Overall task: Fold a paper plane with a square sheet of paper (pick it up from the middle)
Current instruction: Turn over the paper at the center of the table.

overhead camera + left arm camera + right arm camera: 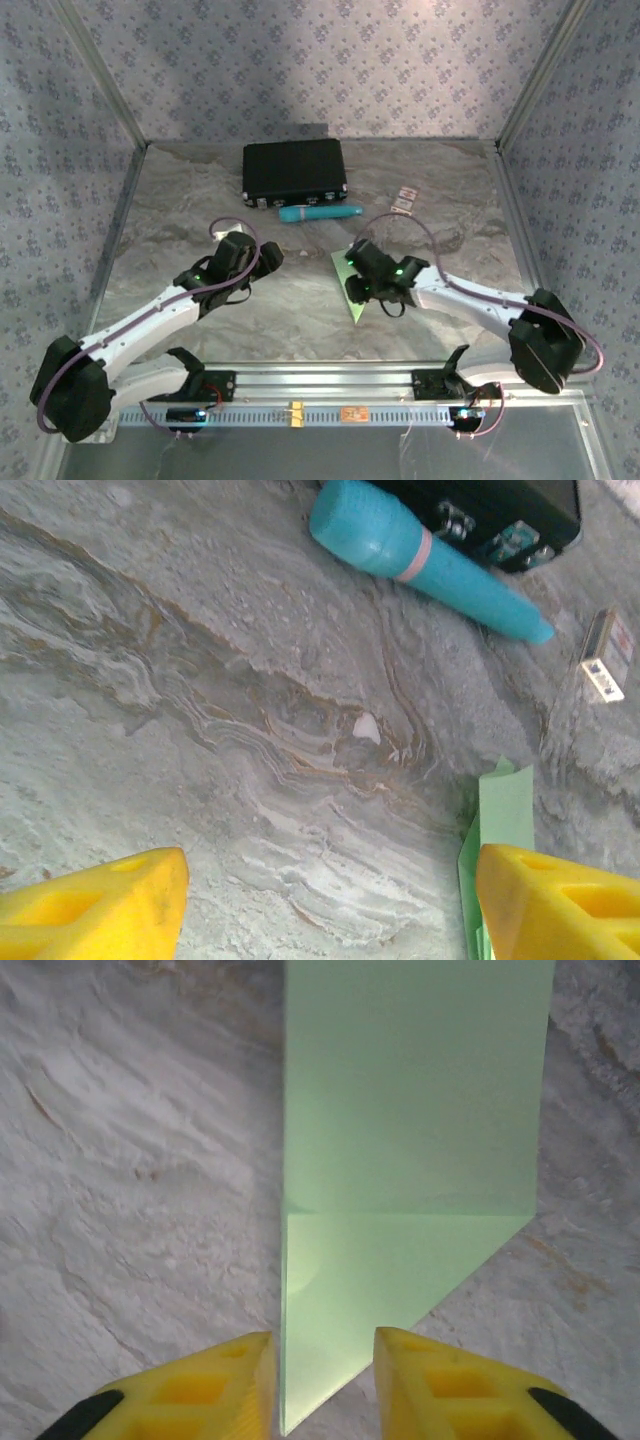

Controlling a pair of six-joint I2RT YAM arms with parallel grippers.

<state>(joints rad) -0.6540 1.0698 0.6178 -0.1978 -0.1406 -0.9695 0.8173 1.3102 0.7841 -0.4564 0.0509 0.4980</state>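
Paper plane [410,1160]: pale green, part-folded, lying flat on the marble table [200,200], right of centre and near of the teal tube [320,213]. In the right wrist view there's one straight long edge, a cross crease, and a diagonal edge running to a point at the end by the gripper. The right gripper [322,1360] sits over that pointed end. Its yellow fingers [230,1380] are released and a bit apart, straddling the tip without pinching it. The left gripper [330,865] is to the left, over bare table. Jaws spread wide, holding nothing, with the paper's edge just beside its right-hand finger [560,900]. The black case [294,172] is at the far side, the tube just in front of it. Small tags [405,202] lie right of the tube.
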